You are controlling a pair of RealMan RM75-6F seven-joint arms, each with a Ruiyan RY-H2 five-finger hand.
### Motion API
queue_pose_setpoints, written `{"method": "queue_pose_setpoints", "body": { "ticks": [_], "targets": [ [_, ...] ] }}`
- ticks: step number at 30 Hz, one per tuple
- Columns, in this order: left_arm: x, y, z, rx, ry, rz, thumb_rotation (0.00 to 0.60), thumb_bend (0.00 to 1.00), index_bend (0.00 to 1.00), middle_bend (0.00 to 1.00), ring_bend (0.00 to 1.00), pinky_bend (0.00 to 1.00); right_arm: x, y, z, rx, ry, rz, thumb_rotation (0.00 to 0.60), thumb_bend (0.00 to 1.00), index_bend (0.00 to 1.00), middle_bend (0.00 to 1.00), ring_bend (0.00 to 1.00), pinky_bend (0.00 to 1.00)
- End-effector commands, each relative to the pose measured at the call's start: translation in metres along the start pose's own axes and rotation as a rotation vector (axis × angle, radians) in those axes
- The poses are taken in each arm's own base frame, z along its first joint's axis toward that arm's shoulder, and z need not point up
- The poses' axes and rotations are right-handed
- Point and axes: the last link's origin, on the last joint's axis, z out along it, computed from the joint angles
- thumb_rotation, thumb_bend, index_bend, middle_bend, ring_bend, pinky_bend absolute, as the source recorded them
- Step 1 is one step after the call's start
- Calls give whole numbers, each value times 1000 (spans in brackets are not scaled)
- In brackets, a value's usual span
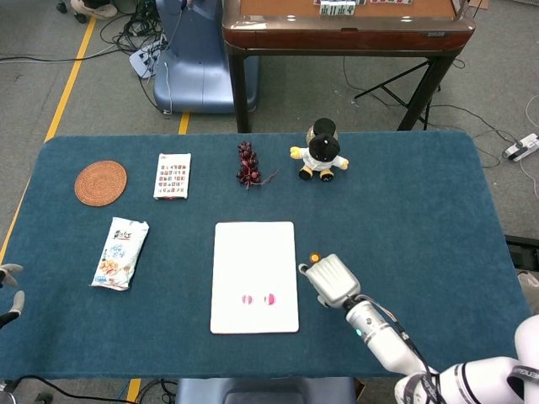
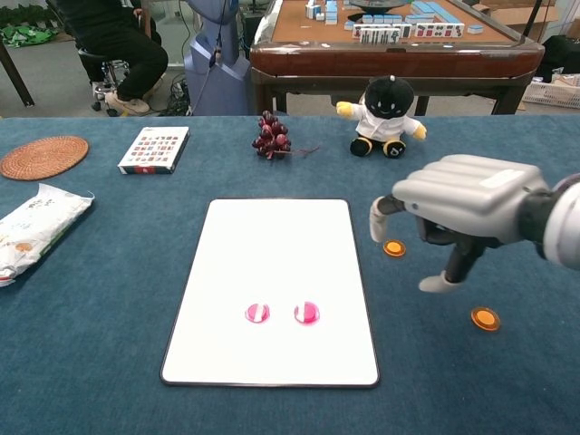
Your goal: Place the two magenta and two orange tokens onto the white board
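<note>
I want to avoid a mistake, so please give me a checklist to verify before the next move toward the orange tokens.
1. Both magenta tokens lie on the white board: ok.
2. Right hand holds nothing, fingers apart: ok.
3. Near orange token lies on the blue cloth, beside the board's right edge and under the hand: ok.
4. Second orange token is free to be picked: ok in the chest view; the head view hides it behind the hand.
5. Board has bare space above the magenta tokens: ok.
6. Left hand is far from the board, at the table's left edge: ok; its pose, cannot tell.
</note>
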Motion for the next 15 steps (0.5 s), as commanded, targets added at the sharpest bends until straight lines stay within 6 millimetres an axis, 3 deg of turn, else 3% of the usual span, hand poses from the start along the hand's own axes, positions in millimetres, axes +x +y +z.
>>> {"method": "queue_pose_setpoints", "body": {
  "ticks": [1,15],
  "targets": [
    [-1,1,0,-4,-4,3,600,442,401,472,426,525,-11,11,-15,-25,-10,9,600,165,313,1000,1000,1000],
    [-4,3,0,-14,-13,8,600,442,402,472,426,525,-52,38,-35,-81,-72,27,600,204,323,1000,1000,1000]
  ]
}}
